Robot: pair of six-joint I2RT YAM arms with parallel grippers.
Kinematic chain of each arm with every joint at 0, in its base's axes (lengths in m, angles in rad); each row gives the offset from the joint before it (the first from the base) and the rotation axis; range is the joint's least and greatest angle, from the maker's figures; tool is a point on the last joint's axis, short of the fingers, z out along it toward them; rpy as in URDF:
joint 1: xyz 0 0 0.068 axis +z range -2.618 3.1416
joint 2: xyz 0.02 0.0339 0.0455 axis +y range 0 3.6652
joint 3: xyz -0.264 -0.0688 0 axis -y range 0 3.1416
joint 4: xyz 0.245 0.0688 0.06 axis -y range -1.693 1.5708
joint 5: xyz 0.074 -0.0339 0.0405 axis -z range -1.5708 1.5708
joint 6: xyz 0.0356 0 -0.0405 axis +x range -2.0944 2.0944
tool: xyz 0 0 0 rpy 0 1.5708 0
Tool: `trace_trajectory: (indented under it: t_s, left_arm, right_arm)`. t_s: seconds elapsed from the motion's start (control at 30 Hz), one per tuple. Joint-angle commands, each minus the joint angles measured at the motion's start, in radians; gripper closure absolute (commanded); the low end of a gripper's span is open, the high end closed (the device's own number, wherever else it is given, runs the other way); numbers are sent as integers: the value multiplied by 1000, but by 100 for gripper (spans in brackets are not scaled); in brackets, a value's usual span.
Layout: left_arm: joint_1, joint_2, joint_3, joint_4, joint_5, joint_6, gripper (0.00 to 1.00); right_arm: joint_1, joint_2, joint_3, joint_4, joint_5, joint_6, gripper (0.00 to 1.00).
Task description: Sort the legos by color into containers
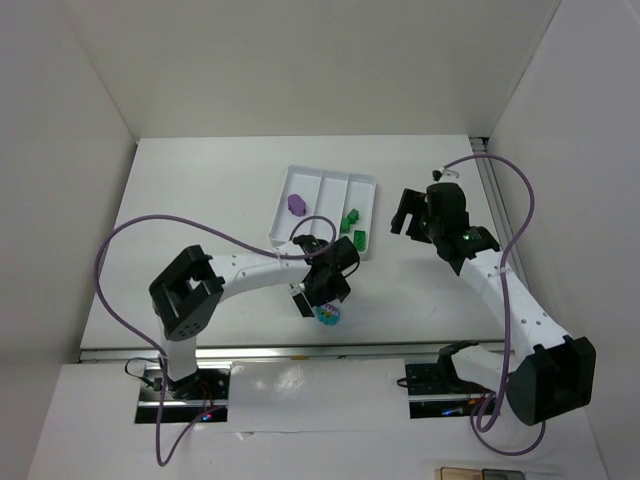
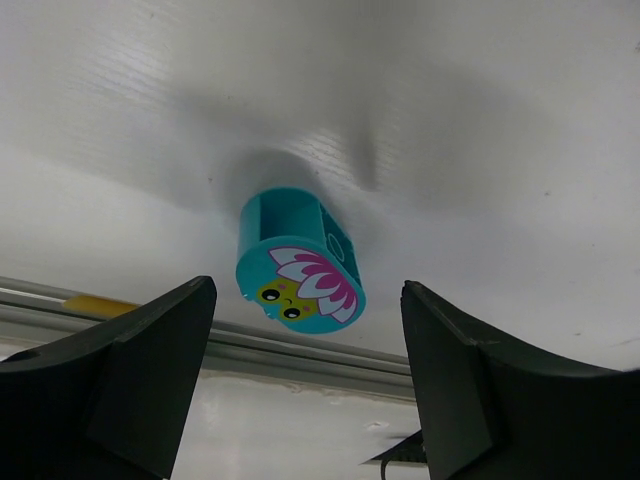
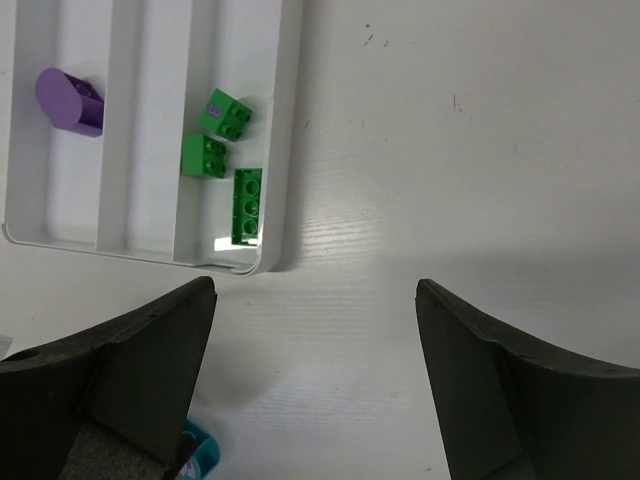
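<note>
The cyan oval piece with a pink flower marking lies on the table near the front edge; it also shows in the top view and at the right wrist view's bottom edge. My left gripper is open just above it, the piece between and beyond the fingertips, untouched. The white tray holds the purple piece in its left compartment and three green bricks in its right compartment; the middle one is bare. My right gripper is open and empty over the table right of the tray.
A purple cable loops over the left arm and another over the right arm. A metal rail runs along the table's front edge just beyond the cyan piece. White walls enclose the table.
</note>
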State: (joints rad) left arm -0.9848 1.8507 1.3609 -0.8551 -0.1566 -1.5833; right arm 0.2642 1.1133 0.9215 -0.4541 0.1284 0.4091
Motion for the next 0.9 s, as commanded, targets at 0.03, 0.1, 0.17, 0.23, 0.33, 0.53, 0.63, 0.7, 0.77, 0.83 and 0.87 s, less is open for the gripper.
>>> trace_trajectory:
  t_s: [0.03, 0.1, 0.17, 0.23, 0.33, 0.53, 0.63, 0.7, 0.77, 0.83, 0.87]
  left_arm:
    - [-6, 45, -16, 17, 9, -32, 13]
    - [-6, 65, -16, 28, 25, -23, 14]
    - [-6, 97, -16, 28, 51, -23, 18]
    - [-6, 108, -7, 28, 51, -12, 26]
    - [-18, 79, 3, 28, 9, -12, 42]
    - [-18, -2, 69, -83, -107, -3, 80]
    - [17, -51, 165, -153, -236, 67, 80]
    - [86, -60, 240, -153, -290, 165, 78]
    - [141, -30, 305, -153, -342, 236, 78]
    - [228, 13, 414, -142, -333, 337, 78]
    - [254, 36, 450, -130, -319, 371, 78]
  right_arm:
    - [6, -29, 4, 6, -13, -12, 12]
    - [15, -39, 4, 6, -13, -12, 12]
    - [15, -40, 4, 6, -13, -12, 12]
    - [15, -50, 4, 6, -4, -12, 12]
    - [15, -59, -6, 6, -4, -12, 12]
    - [15, -59, -6, -3, 7, -1, 12]
    - [15, -59, -6, -14, 29, 10, 12]
    - [15, -59, -6, -24, 40, 20, 12]
    - [15, -90, -6, -24, 66, 20, 12]
    - [15, -127, -6, -14, 86, 20, 12]
    - [15, -127, -6, -14, 96, 20, 12]
